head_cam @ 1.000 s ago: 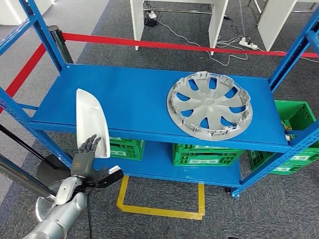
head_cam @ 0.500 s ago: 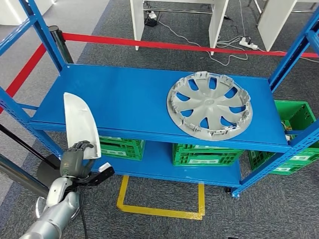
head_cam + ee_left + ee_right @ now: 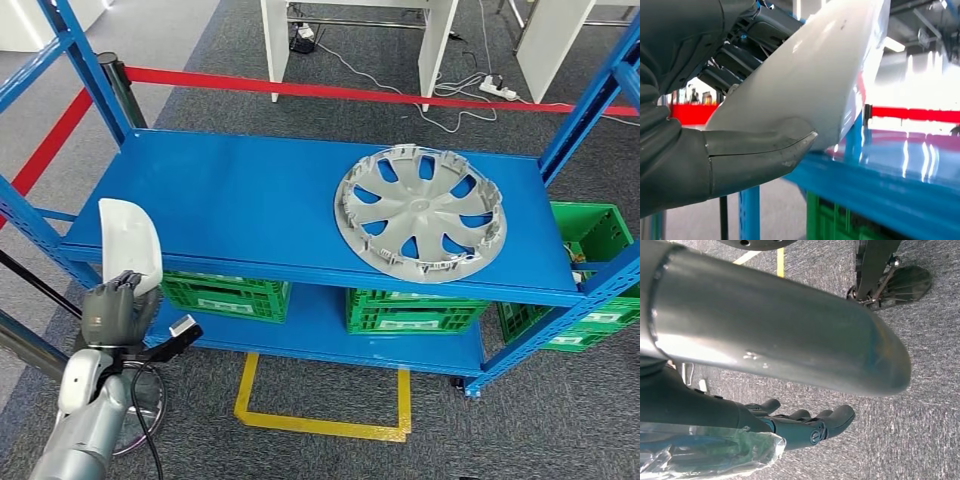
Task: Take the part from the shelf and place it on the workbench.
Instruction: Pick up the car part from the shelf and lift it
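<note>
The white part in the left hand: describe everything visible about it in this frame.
The white part is a smooth, glossy shell, plastic by its look, curved, rounded at its upper end. It stands roughly upright, off the blue shelf at its front left corner. The left hand grips its lower end, dark fingers across one face; in the left wrist view the thick grey thumb presses the other. Nothing else touches it.

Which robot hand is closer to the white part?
Left. The left hand holds the white part by its lower end, off the shelf's left front corner. The right hand hangs over the carpet, holding nothing.
</note>
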